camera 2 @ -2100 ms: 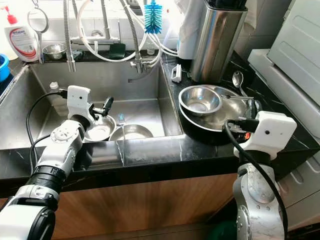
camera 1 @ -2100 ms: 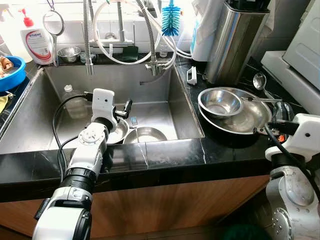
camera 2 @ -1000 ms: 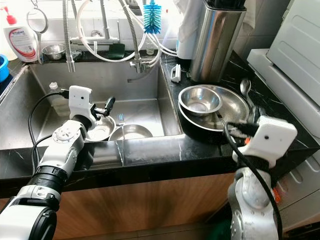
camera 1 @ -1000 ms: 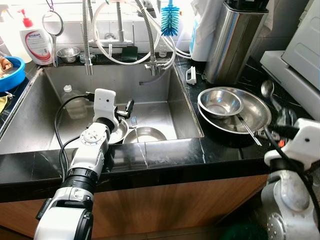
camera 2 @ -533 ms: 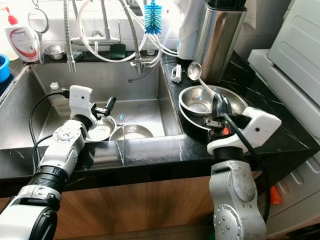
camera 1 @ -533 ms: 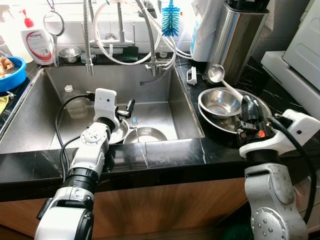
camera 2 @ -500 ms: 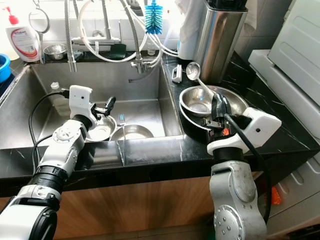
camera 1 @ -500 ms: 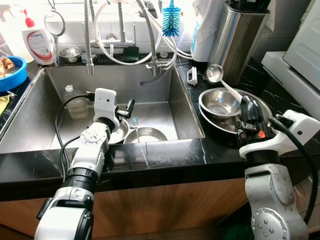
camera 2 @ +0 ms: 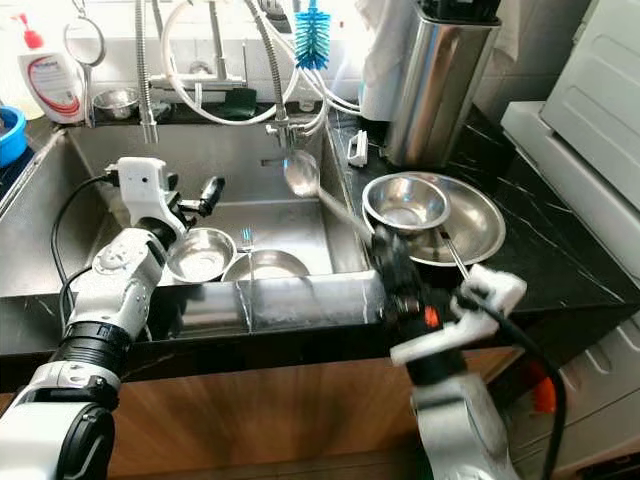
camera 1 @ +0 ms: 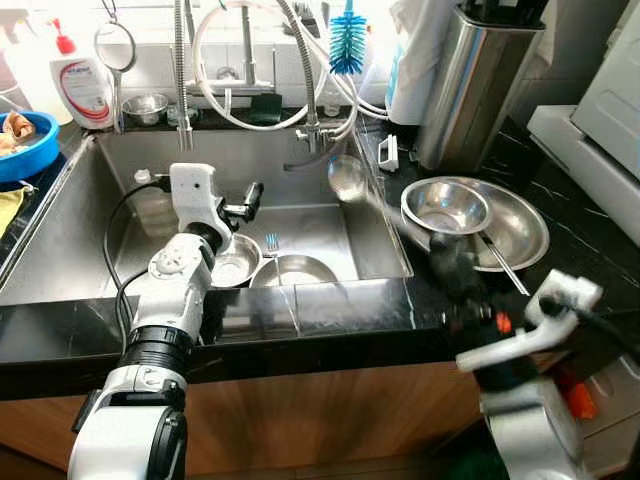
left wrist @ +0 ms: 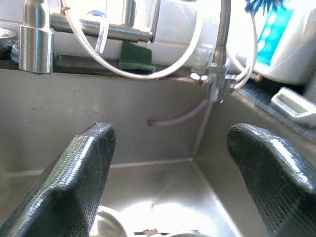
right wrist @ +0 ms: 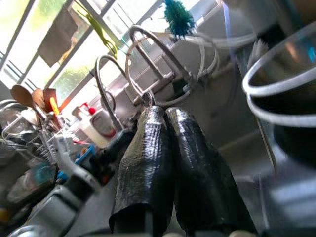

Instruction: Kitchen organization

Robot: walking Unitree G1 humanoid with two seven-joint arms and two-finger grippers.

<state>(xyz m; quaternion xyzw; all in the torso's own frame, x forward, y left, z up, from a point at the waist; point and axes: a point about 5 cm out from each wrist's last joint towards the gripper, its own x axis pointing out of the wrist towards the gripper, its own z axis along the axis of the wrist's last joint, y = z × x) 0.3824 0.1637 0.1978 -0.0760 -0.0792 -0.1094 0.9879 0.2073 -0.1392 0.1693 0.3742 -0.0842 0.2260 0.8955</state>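
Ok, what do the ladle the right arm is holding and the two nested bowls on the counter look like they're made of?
The ladle, held in the right tool, looks like polished stainless steel: its bowl is mirror bright, though motion-blurred. The two nested bowls look like stainless steel too, silvery with sharp reflections. The counter looks like glossy black stone with pale veins.

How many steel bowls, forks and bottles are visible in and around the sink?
Steel bowls: 5
Fork: 1
Bottles: 3
Total: 9
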